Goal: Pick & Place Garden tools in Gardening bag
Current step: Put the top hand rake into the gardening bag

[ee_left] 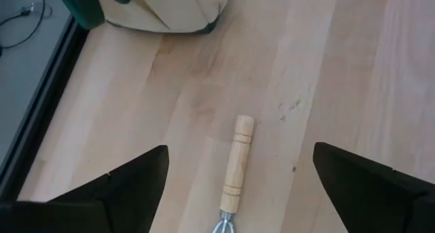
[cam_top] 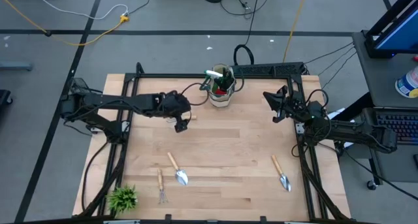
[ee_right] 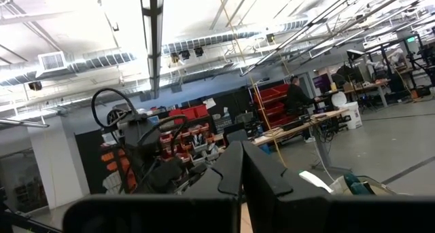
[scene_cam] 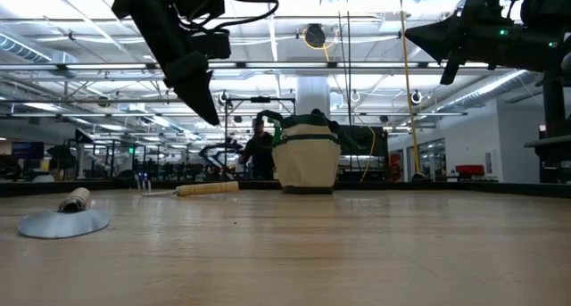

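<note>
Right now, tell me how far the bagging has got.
Done: the gardening bag already holds several items. In hand: nothing; the open left claw hovers over a wooden-handled fork. Left: that fork, the middle trowel, the right-side trowel and the small rake. Shut right claw waits at the right edge.

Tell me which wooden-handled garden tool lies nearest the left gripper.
The wooden-handled metal rake below the open left gripper, near the beige fabric bag; both trowels and another rake lie farther off.

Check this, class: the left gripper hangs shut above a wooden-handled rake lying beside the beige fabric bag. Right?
Not quite: the left gripper is open, fingers spread wide, as the left wrist view shows. It does hang above the wooden-handled rake beside the beige fabric bag.
</note>
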Motion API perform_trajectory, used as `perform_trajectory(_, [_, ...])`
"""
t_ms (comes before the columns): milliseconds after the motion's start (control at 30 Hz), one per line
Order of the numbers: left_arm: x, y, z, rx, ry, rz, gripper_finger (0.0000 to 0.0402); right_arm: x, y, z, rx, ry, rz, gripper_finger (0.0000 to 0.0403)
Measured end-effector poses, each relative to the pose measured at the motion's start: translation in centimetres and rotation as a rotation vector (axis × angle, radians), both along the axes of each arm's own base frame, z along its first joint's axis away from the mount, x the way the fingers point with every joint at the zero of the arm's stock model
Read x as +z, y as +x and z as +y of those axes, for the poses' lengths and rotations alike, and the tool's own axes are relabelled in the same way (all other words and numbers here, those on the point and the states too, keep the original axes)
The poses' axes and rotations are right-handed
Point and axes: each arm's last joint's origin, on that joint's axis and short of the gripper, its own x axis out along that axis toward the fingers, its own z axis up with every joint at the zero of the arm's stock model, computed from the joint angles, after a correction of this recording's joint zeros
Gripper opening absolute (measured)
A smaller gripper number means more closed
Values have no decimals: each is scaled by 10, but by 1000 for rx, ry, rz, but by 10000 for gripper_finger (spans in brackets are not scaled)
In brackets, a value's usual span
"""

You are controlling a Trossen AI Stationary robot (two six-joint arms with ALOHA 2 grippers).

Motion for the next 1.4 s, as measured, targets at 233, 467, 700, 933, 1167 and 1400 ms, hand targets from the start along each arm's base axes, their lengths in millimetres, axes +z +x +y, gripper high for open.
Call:
perform_trajectory(233, [-21, 9, 9, 25, -12, 72, 368, 0, 0, 0, 0, 1, 1, 0])
perform_trajectory(467, [-57, 25, 15, 8, -8, 162, 371, 0, 0, 0, -1, 1, 2, 0])
perform_trajectory(700, [-82, 31, 16, -2, -23, 249, 374, 0, 0, 0, -1, 1, 2, 0])
perform_trajectory(933, [-96, 38, 18, 32, -38, 241, 374, 0, 0, 0, 0, 1, 2, 0])
perform_trajectory(1167, [-98, 43, 18, 40, -42, 198, 329, 0, 0, 0, -1, 2, 3, 0])
perform_trajectory(1400, [-99, 44, 18, 26, -49, 193, 237, 0, 0, 0, -1, 2, 3, 0])
